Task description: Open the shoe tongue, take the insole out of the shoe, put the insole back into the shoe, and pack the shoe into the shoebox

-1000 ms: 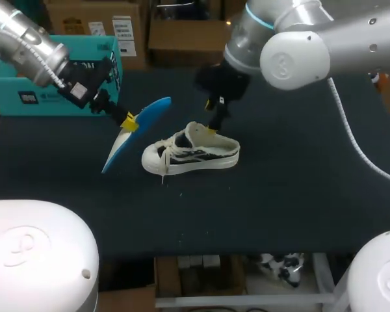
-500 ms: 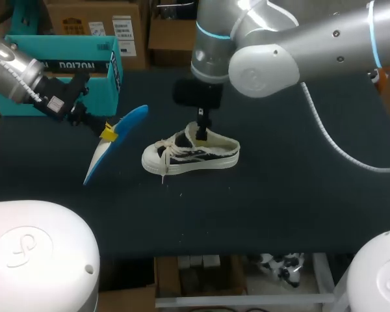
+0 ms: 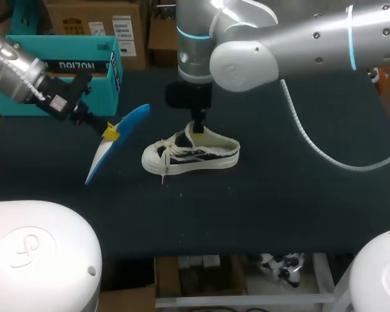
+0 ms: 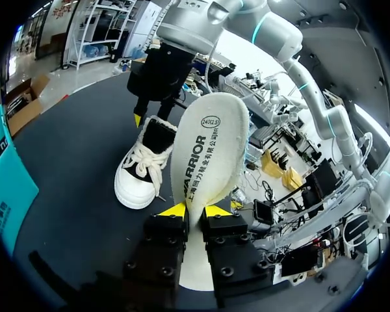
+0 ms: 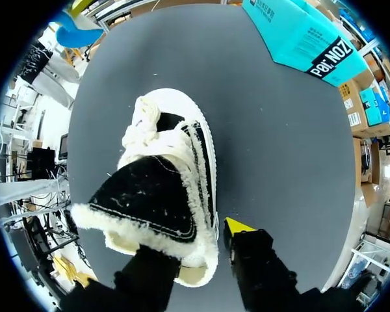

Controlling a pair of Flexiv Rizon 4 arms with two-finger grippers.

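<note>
Insole point(image 3: 131, 118), clamped in the left tool point(image 3: 109, 133), has been carried left off the sneaker point(image 3: 192, 155): taken out. Right tool point(image 3: 198, 132) grip cannot be told.

The left arm covers part of the box point(image 3: 58, 47), which the head view's side also cuts off; the left tool point(image 4: 195, 209) hides part of the insole's point(image 4: 205, 149) middle; the shoe's point(image 5: 162, 195) inside is mostly hidden; whether the right tool point(image 3: 198, 128) grips the shoe cannot be told.

robotics lab: left arm point(image 3: 19, 62) and right arm point(image 3: 299, 45) over a dark work table point(image 3: 286, 201)
</note>
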